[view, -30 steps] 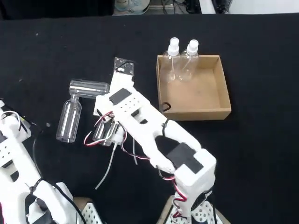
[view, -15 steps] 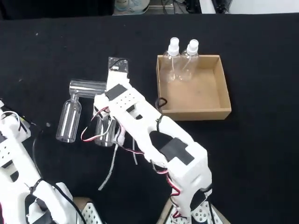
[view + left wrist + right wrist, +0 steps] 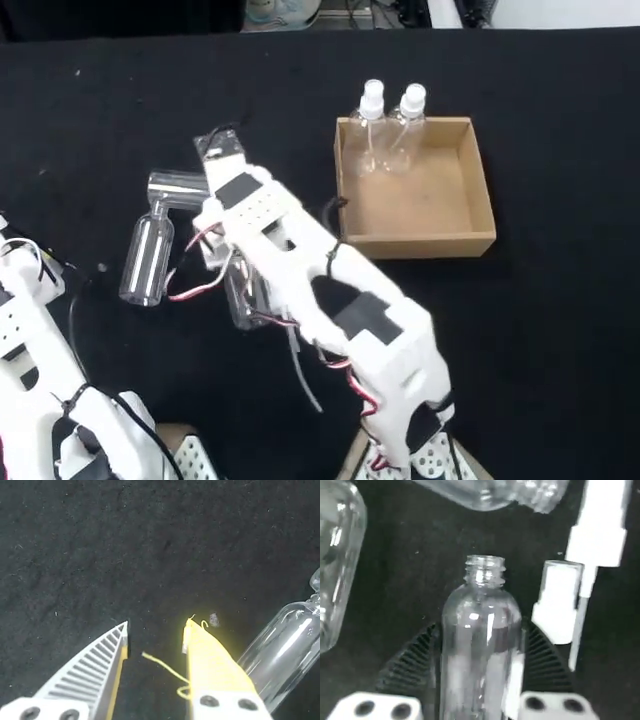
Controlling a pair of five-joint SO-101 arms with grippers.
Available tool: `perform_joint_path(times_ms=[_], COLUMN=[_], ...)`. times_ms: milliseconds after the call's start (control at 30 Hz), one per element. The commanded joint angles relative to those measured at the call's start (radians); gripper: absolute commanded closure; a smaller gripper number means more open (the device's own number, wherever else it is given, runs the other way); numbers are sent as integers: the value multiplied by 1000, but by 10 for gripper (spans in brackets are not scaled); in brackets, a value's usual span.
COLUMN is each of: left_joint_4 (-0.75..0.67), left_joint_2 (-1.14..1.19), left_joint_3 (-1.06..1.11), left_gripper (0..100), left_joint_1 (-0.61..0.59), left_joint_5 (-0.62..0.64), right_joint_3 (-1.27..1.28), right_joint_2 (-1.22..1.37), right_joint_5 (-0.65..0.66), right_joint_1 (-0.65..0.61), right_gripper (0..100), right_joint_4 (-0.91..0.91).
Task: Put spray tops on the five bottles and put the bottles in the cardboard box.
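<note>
1. Where the right arm stretches over the black cloth toward the loose bottles, the right gripper is clamped on an uncapped bottle. Its black ribbed fingers press on both sides of the clear body, and the threaded neck points away from the wrist.
2. Just beside that bottle two white spray tops lie on the cloth. The nearer spray top has a thin dip tube and lies close against one finger, and the farther spray top lies beyond it.
3. Ahead of the gripper two more bare-necked bottles rest on their sides. The crosswise bottle lies across the arm's line, and the second lying bottle has its neck up against it, so that the pair makes an L.
4. Seen from above, the arm's white body and its loose red and white wires lie over the held bottle and the spray tops.
5. The cardboard box sits open well off to the side of that arm. One capped bottle and another capped bottle stand upright inside it, side by side against the far wall.
6. The left arm is at the near edge of the table. The left gripper hangs parted over bare cloth, with nothing between its white ribbed finger and its yellow one. A yellow thread trails from the yellow finger, and a clear bottle lies near it on the outer side; which bottle it is I cannot tell.
</note>
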Motion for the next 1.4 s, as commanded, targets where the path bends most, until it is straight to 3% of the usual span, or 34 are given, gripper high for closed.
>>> perform_joint_path(times_ms=[0,467,733,900,1100,1367], left_joint_4=[-11,-9,-9,-9,-11,-9], left_joint_2=[-12,-12,-12,-12,-12,-12], left_joint_3=[-5,-5,-5,-5,-7,-5], left_gripper=[823,823,823,823,823,823], left_joint_1=[-7,-7,-7,-7,-7,-5], left_joint_5=[2,2,0,0,0,-2], right_joint_3=[-67,-387,-472,-476,-429,-90], right_joint_2=[58,305,321,306,111,-447], right_joint_5=[11,12,43,183,307,431], right_joint_1=[-32,-31,-37,-32,-5,75], right_gripper=[819,814,819,962,977,972], right_joint_4=[104,342,408,428,466,465])
